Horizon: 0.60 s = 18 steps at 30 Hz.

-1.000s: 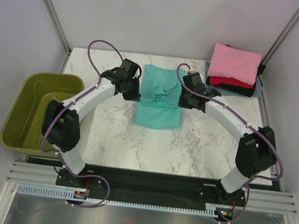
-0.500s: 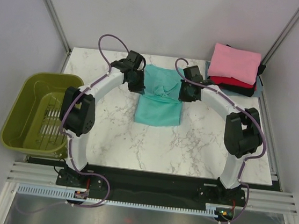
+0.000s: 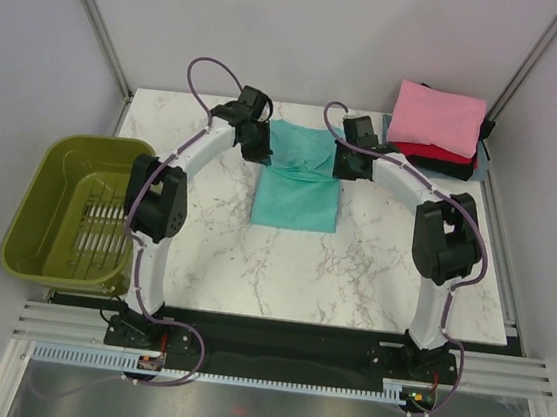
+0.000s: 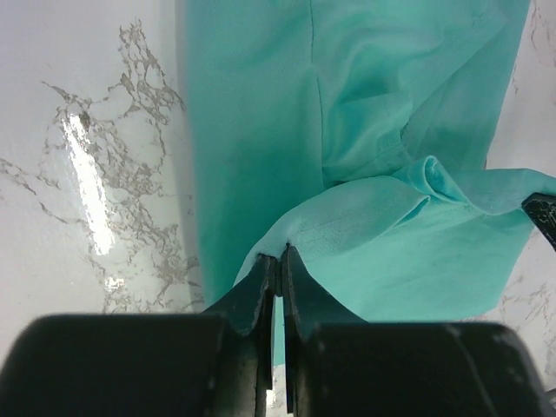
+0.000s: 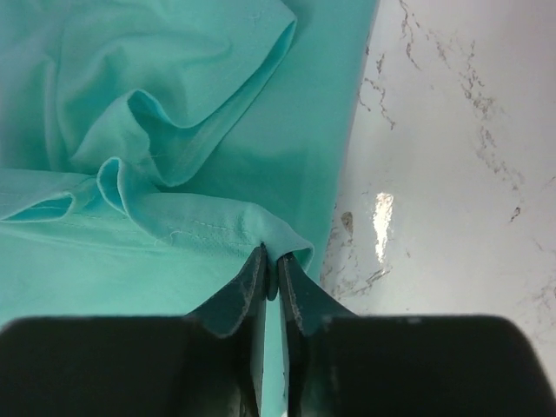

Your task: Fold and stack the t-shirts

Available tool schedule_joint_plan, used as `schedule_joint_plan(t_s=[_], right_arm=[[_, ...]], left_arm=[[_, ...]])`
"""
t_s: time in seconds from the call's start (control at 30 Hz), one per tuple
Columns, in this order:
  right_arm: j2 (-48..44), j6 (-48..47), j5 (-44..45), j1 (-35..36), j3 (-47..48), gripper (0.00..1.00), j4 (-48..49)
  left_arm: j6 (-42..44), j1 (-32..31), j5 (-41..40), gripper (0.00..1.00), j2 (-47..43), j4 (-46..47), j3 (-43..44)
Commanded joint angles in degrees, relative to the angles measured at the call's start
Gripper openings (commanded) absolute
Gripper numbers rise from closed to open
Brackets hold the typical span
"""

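Fold step | teal t-shirt (image 3: 298, 193) lies on counter (image 3: 352, 267), centre toward 12 o'clock | left hand (image 4: 278, 257) and right hand (image 5: 270, 258) each pinch a hem corner, likely to keep the fold square | folded stack (image 3: 437, 121) at 2 o'clock.

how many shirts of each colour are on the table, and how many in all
teal shirt: 1
pink shirt: 1
red shirt: 1
black shirt: 1
grey-blue shirt: 1
total: 5
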Motion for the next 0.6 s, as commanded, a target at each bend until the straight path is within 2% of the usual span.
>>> schedule_joint_plan(t_s=[0.0, 0.1, 0.13, 0.2, 0.27, 0.3, 0.4, 0.47, 0.53, 0.57], right_arm=[[1.71, -1.15, -0.83, -1.19, 2.17, 0.19, 1.70], [3.29, -1.50, -1.88, -1.89, 4.01, 0.48, 1.87], [4.16, -1.59, -1.80, -2.15, 4.98, 0.60, 1.52], [5.13, -2.12, -1.80, -3.38, 8.93, 0.70, 0.73], [7.15, -2.29, -1.97, -4.35, 15.84, 0.73, -2.67], [7.77, -2.56, -2.23, -5.05, 18.15, 0.74, -4.00], [7.25, -3.00, -2.24, -5.58, 23.53, 0.75, -7.44], [3.40, -2.47, -2.76, -5.58, 20.22, 0.75, -7.09], [-2.47, -0.12, -8.55, -5.50, 14.43, 0.75, -4.56], [-4.68, 1.03, -10.65, -5.50, 6.48, 0.75, -3.15]], left_arm=[[1.54, 0.51, 0.31, 0.10, 2.46, -1.23, 3.51], [-0.48, 1.39, 0.22, 0.22, 2.91, -1.85, 3.86], [-0.57, 1.91, 0.39, 0.25, 3.17, -2.11, 5.08], [0.04, 2.44, 0.31, 0.39, 3.87, -4.12, 9.72], [1.61, 3.23, 0.40, 0.49, 5.98, -6.41, 14.82], [2.06, 3.58, -0.04, 0.50, 6.86, -8.34, 20.85], [2.94, 4.73, -1.00, 0.51, 7.93, -14.06, 27.58], [3.29, 5.00, -2.15, 0.51, 4.52, -14.16, 25.85], [3.03, 4.91, -1.98, 0.50, 1.61, -14.07, 20.50], [2.77, 4.91, -1.72, 0.50, -1.71, -13.72, 17.95]])
